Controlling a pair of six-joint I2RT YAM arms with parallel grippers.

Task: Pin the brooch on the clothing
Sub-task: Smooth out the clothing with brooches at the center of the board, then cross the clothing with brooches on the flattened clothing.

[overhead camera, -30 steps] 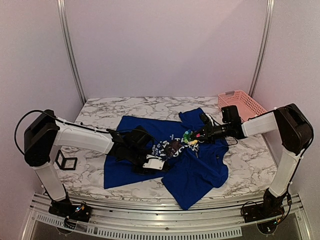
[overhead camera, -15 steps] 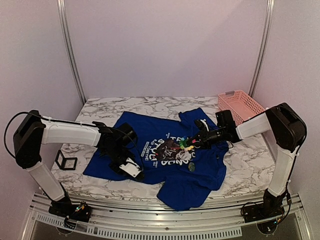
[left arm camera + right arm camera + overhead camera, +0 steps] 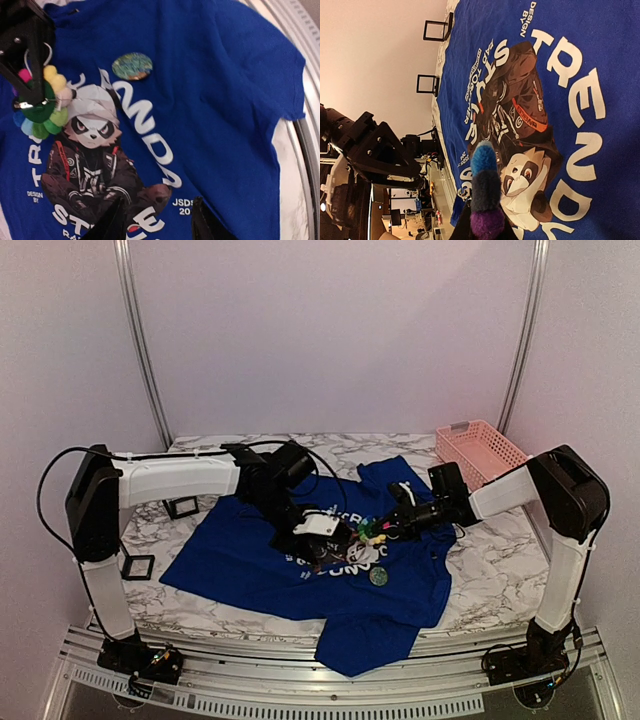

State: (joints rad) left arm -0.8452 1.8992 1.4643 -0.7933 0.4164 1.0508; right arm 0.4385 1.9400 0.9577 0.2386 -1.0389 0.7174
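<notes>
The brooch (image 3: 42, 107) sits clamped in the shut right pincer (image 3: 388, 527), over the panda print (image 3: 95, 165) on the clothing (image 3: 250, 560). In the last second the clothing was dragged flatter and leftward, and the left pincer (image 3: 157, 226) has parted, now empty, so the print looks ready for pinning. Counted: one brooch, one garment, one round disc (image 3: 378, 576), two black frame cubes (image 3: 181, 506), and one pink basket (image 3: 480, 452) on the bench (image 3: 490, 560).

Left claw (image 3: 157, 226) and right claw (image 3: 384, 530) with brooch (image 3: 371, 533) crowd the print (image 3: 95, 165); near-left clothing (image 3: 235, 562) lies free.
</notes>
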